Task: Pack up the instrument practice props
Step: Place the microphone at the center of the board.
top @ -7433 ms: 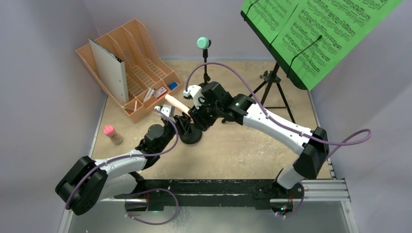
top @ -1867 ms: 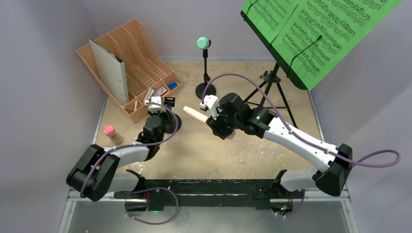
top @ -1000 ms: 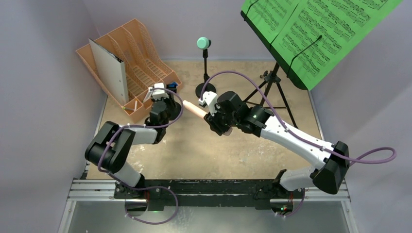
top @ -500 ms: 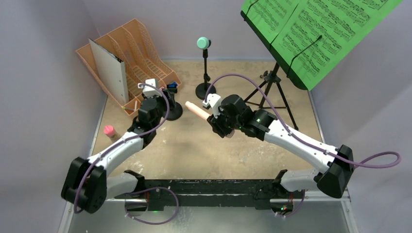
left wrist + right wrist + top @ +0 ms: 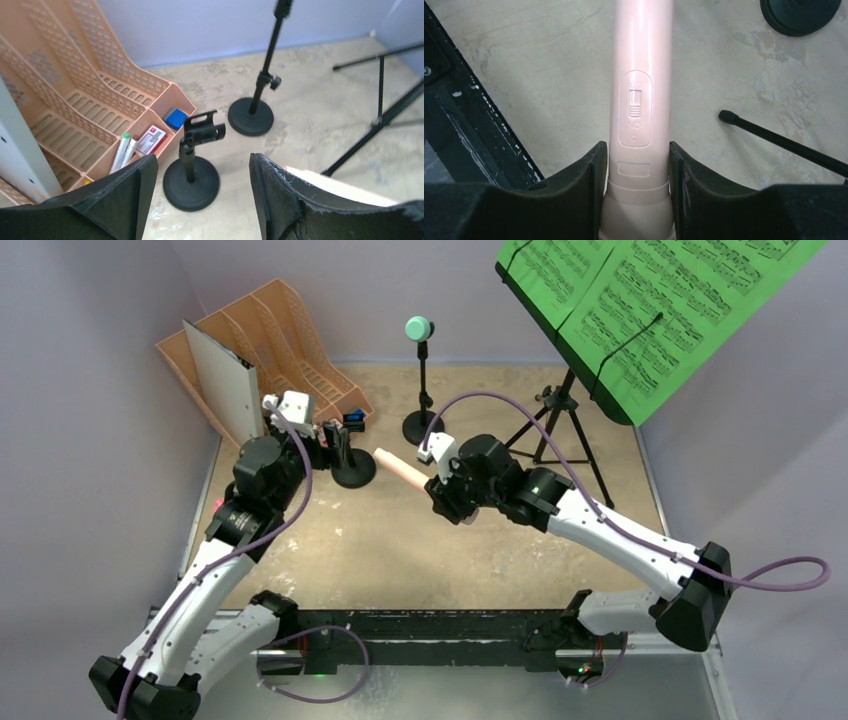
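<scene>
My right gripper [image 5: 438,483] is shut on the pink toy microphone [image 5: 400,468], held level above the table; its handle with the switch shows between the jaws in the right wrist view [image 5: 640,100]. My left gripper [image 5: 200,200] is open and empty, just above and to the left of a short black clip pole [image 5: 192,150] whose clip is empty. That pole [image 5: 350,465] stands beside the rack. The teal microphone [image 5: 419,330] sits on the second pole [image 5: 423,390]. The black tripod [image 5: 565,410] carries green sheet-music pages [image 5: 660,300] at the back right.
An orange slotted file rack [image 5: 300,360] with a grey binder [image 5: 225,375] stands at the back left; its front tray [image 5: 150,135] holds markers and small boxes. A pink-capped item [image 5: 217,503] peeks out beside my left arm. Tripod legs [image 5: 380,115] spread at the right.
My left arm carried the empty clip pole from mid-table to beside the rack, let it go, and has lifted back to the left. My right gripper holds the pink microphone almost still.
</scene>
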`<state>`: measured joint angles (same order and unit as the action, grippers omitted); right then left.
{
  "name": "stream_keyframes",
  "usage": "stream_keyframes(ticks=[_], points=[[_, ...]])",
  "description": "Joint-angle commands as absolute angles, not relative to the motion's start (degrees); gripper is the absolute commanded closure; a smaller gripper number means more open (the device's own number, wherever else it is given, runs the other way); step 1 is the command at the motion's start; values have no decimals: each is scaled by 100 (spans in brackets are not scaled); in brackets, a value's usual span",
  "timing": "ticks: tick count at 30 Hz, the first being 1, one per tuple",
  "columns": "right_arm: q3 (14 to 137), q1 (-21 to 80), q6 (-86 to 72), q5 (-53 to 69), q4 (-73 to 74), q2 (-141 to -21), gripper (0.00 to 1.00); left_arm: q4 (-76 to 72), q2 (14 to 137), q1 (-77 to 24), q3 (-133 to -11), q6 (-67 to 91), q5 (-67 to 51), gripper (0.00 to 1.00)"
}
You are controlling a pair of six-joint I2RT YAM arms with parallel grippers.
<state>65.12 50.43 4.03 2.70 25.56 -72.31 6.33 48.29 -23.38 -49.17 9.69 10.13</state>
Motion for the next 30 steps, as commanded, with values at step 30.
stream_keyframes(ticks=[30], points=[[6662, 5022, 992, 1926, 1923, -7928, 100, 2667, 4722, -4398, -4511, -5117, -943, 16]])
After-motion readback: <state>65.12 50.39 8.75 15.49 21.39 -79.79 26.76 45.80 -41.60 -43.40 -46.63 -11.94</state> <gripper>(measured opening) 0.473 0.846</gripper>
